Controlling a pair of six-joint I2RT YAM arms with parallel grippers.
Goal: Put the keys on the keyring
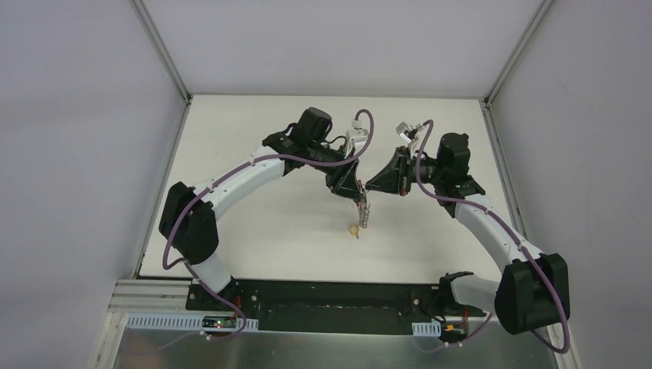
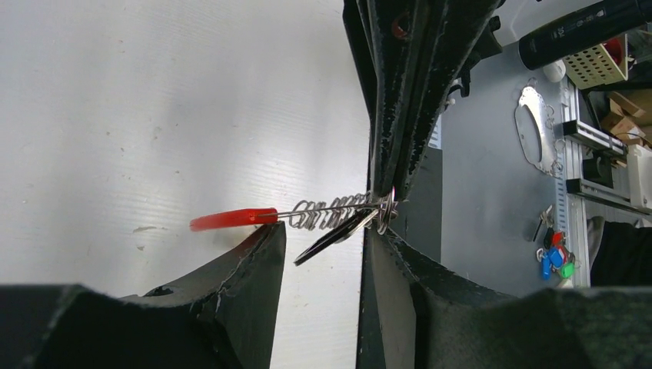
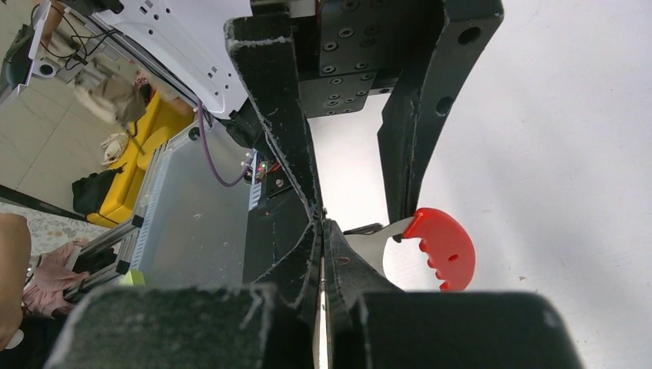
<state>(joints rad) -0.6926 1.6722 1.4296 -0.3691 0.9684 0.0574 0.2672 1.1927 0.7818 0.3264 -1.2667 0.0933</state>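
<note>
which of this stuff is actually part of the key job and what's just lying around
Job: the keys, their red strap, left fingers, right fingers.
Lying about: coloured tags, silver oval plate, mesh basket.

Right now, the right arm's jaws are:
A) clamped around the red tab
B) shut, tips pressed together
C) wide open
B: in the right wrist view the right gripper has its jaws pressed together with no gap, and the red tab sits off to one side of them.
</note>
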